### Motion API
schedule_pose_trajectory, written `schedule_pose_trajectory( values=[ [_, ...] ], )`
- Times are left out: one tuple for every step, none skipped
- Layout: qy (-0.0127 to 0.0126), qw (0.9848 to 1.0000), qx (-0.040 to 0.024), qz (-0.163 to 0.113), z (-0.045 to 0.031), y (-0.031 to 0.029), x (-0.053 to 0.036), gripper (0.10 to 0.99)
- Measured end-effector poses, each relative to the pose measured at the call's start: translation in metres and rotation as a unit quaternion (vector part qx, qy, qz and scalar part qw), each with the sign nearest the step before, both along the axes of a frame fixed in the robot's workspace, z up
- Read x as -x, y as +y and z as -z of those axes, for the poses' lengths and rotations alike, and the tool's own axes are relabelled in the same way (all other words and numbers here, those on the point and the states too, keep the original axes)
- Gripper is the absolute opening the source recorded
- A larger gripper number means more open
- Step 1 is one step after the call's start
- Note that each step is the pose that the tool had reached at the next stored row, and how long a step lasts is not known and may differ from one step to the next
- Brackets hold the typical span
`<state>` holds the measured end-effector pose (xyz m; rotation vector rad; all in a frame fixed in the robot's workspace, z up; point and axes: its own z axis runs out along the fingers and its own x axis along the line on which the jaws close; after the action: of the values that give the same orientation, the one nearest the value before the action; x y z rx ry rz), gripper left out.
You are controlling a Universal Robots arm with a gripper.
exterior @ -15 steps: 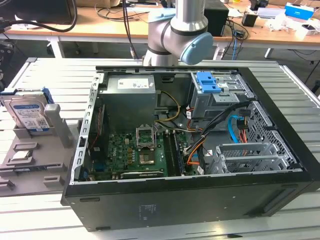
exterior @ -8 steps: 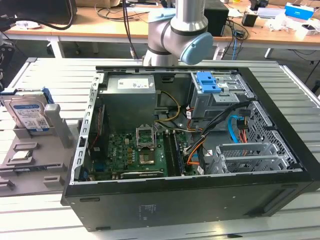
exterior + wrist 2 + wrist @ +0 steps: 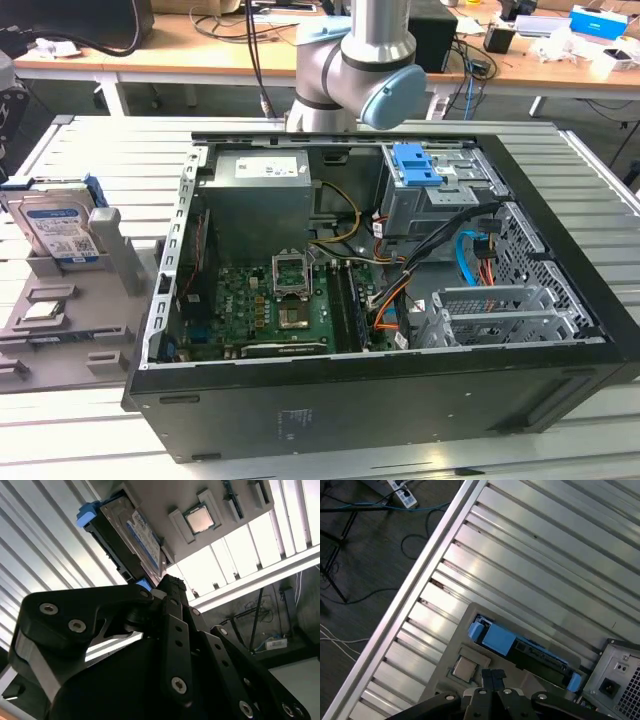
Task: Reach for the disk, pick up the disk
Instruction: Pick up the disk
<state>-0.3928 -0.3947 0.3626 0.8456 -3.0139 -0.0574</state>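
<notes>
The disk (image 3: 58, 228) is propped on edge in the grey holder (image 3: 118, 255) - edges left free for grasping - while the pincer (image 3: 492, 676), drawn together, is held above that holder.

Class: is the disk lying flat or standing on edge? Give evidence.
On edge, leaning back: the disk sits lower edge down in the grey holder, its label facing the exterior view.

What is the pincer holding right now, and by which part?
Nothing: the pincer is bare, and the disk stands apart in its grey holder.
</notes>
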Motion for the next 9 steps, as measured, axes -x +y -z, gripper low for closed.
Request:
schedule_pose_trajectory(
  values=[
    [0.0,1.0,0.0,-0.005,0.0,0.0,0.0,0.106],
    [0.0,0.9999,0.0,-0.014,0.0,0.0,0.0,0.106],
    [0.0,0.9998,0.0,-0.019,0.0,0.0,0.0,0.106],
    [0.0,0.9997,0.0,-0.024,0.0,0.0,0.0,0.106],
    [0.0,0.9995,0.0,-0.03,0.0,0.0,0.0,0.106],
    [0.0,0.9994,0.0,-0.035,0.0,0.0,0.0,0.106],
    [0.0,0.9992,0.0,-0.041,0.0,0.0,0.0,0.106],
    [0.0,0.999,0.0,-0.045,0.0,0.0,0.0,0.106],
    [0.0,0.9986,0.0,-0.053,0.0,0.0,0.0,0.106]
  ],
)
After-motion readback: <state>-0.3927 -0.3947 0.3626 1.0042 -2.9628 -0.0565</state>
